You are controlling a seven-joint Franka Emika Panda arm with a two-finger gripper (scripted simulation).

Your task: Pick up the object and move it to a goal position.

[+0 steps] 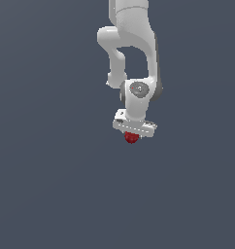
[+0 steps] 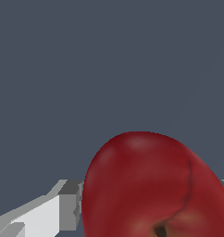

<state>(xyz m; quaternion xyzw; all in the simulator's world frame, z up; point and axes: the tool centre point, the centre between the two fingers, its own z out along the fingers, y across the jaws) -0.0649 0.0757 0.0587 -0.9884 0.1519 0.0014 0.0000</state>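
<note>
No text, label, brand, number or sign can be read in either view, on the arm, the gripper or the red fruit.

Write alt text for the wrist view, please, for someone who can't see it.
A dark red fruit fills the lower part of the picture, very close to the camera. A grey finger of the gripper stands right beside it, against plain grey-blue.

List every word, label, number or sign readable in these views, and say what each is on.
None. The white arm, its hand and the dark red object carry no readable text in either view. The plain grey background shows no writing or signs either.
</note>
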